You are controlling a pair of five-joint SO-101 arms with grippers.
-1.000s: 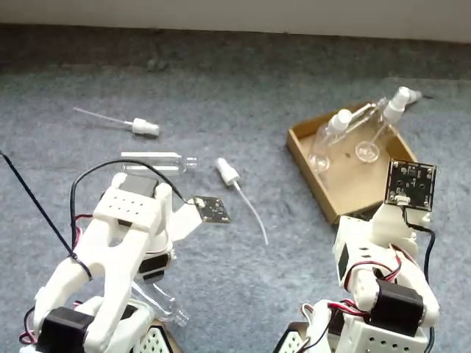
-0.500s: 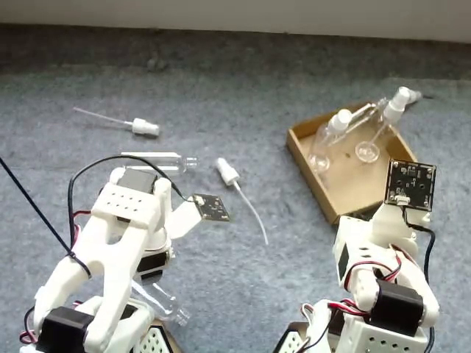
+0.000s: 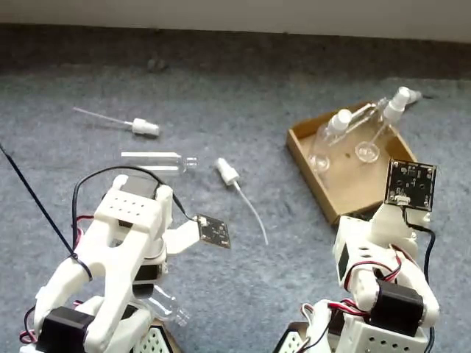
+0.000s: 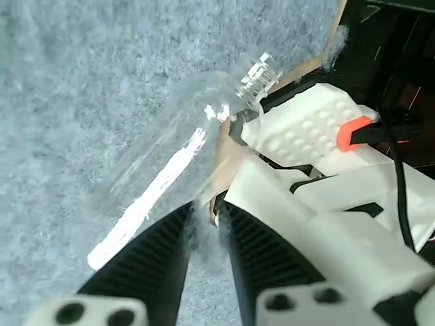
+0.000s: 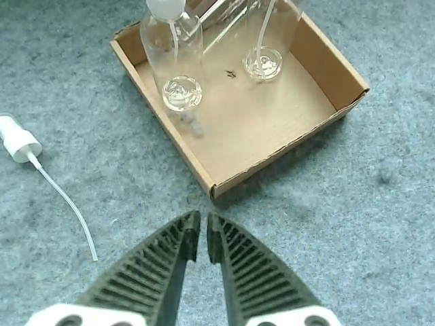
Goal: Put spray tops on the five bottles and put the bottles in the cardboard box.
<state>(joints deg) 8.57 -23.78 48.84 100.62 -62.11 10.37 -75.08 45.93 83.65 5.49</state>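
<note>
The left gripper (image 4: 204, 214) stood with its jaws drawn to a narrow slit and held nothing. The clear uncapped bottle (image 4: 194, 136) lay on its side just ahead of the fingertips, threaded neck pointing away from them. The bottle appeared light, rigid and smooth-walled, so it would probably roll or slip; a wide opening and a hold across the mid-body was judged safest. The right gripper (image 5: 202, 227), likewise nearly closed and empty, hung just short of the cardboard box (image 5: 292, 129) corner.
</note>
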